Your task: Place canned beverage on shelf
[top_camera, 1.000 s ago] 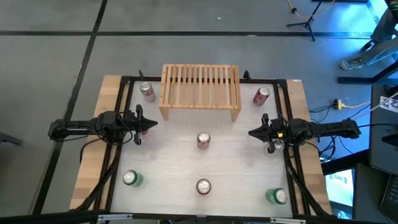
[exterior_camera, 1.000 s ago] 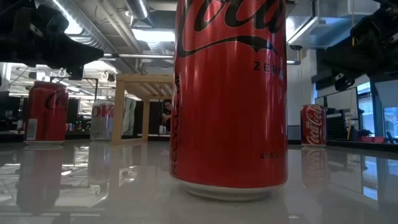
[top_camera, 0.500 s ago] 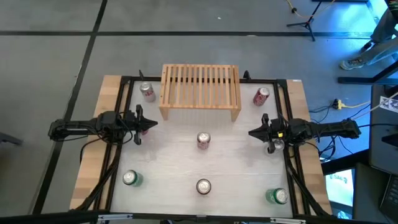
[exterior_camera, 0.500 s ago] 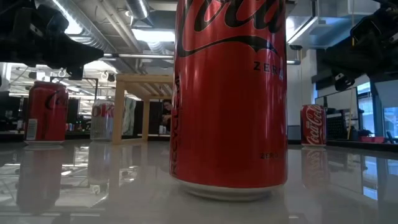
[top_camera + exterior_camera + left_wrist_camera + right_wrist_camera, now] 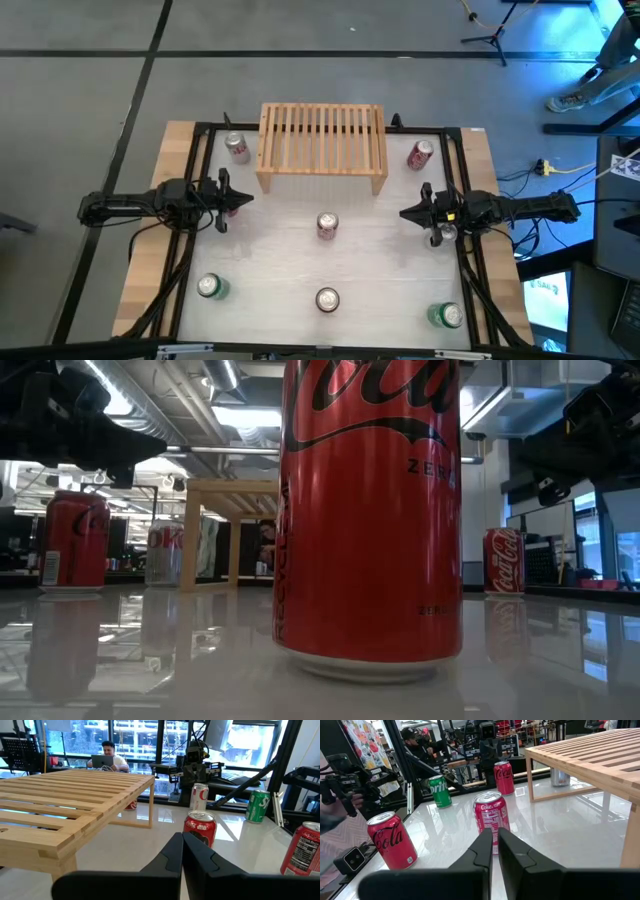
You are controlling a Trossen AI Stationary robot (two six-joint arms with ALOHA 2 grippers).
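The pale wood shelf [image 5: 322,145] stands at the table's far middle on its side legs; nothing is on its slatted top. It also shows in the left wrist view [image 5: 60,805] and the right wrist view [image 5: 590,755]. A red can [image 5: 327,226] stands upright at the table's centre, between both grippers, and shows in both wrist views [image 5: 200,827] [image 5: 491,817]. My left gripper [image 5: 243,198] is shut and empty at the table's left [image 5: 182,851]. My right gripper [image 5: 406,213] is shut and empty at the table's right [image 5: 495,847].
A silver can stands beside the shelf's left end [image 5: 236,147] and a red can beside its right end [image 5: 420,153]. Near the front edge stand a green can [image 5: 210,288], a red Zero can [image 5: 327,299] [image 5: 370,510] and another green can [image 5: 447,316]. A can [image 5: 445,232] stands below the right arm. People sit beyond the table.
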